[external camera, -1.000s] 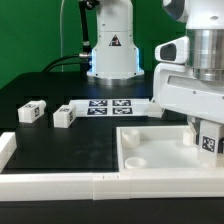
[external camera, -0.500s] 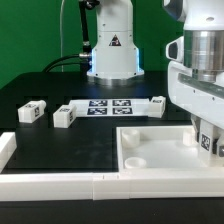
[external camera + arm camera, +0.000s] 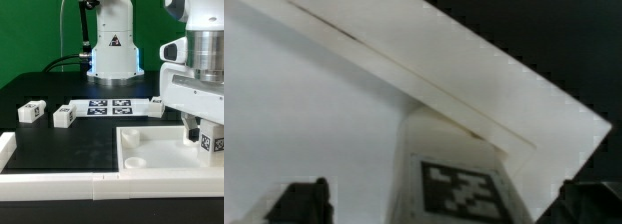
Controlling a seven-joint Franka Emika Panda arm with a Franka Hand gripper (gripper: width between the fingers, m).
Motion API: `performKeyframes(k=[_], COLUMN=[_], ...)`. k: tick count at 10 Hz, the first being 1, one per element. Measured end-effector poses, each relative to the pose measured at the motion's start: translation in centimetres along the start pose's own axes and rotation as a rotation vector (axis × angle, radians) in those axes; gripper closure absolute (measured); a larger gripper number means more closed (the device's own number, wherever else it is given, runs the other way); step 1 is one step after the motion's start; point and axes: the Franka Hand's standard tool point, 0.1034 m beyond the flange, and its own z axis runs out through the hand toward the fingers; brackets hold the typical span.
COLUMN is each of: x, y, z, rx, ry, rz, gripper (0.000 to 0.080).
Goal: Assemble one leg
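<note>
One leg (image 3: 209, 141), a stubby white block with a black-and-white tag, stands upright at the right side of the large white panel (image 3: 150, 160). My gripper (image 3: 203, 133) hangs straight over it, fingers either side. In the wrist view the leg (image 3: 461, 180) sits between the dark fingertips (image 3: 299, 202), with grey panel showing in the gap on each side, so my gripper (image 3: 445, 205) is open around it. Two more legs (image 3: 30, 112) (image 3: 64, 116) lie on the black table at the exterior view's left. Another (image 3: 158, 103) lies beside the marker board.
The marker board (image 3: 108, 107) lies flat at the table's middle back. The robot base (image 3: 112, 50) stands behind it. A white rim (image 3: 60, 183) runs along the front edge, with a short white block (image 3: 5, 150) at the exterior view's left.
The hand turned in place with the leg half a second ago, then opened and began turning back. The leg stays at the same spot on the panel.
</note>
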Motion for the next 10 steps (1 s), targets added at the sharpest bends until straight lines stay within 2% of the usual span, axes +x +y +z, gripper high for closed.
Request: performKeyframes(k=[3, 6, 8, 10], x=[0.51, 0.73, 0.79, 0.79], y=[0.09, 0.02, 0.07, 0.07], z=[-0.04, -0.18, -0.17, -0.17], rx=[-0.003, -0.035, -0.038, -0.038], ry=[0.004, -0.005, -0.005, -0.005], rz=[-0.376, -0.747, -0.834, -0.833], gripper=[0.0151, 0.0151, 0.0151, 0.0405])
